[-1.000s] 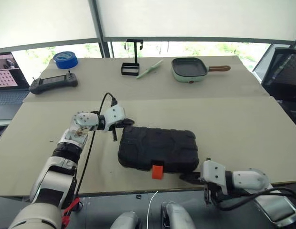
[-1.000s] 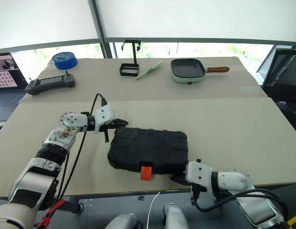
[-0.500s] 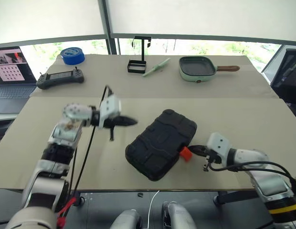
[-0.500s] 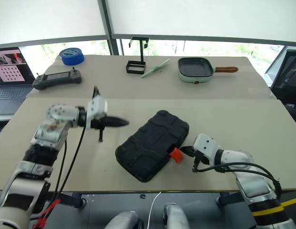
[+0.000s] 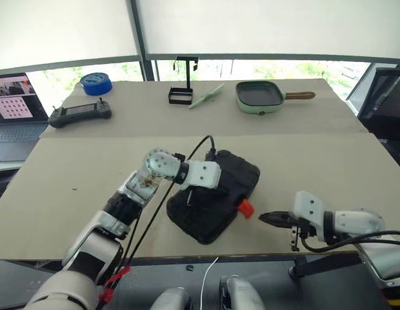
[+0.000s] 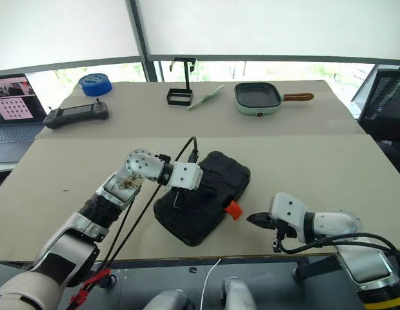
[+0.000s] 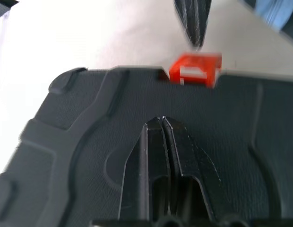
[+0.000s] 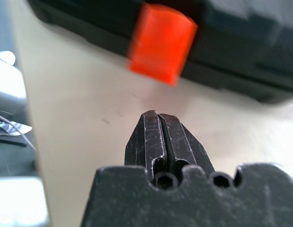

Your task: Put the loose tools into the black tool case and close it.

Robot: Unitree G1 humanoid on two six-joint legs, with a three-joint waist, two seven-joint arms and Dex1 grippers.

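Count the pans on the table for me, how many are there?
1. The green pan sits at the far side of the table, right of the black stand. Nothing hides another.

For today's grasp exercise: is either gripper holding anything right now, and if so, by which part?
Nothing is held. The left gripper is shut over the black tool case's lid; the right gripper is shut, short of the orange latch.
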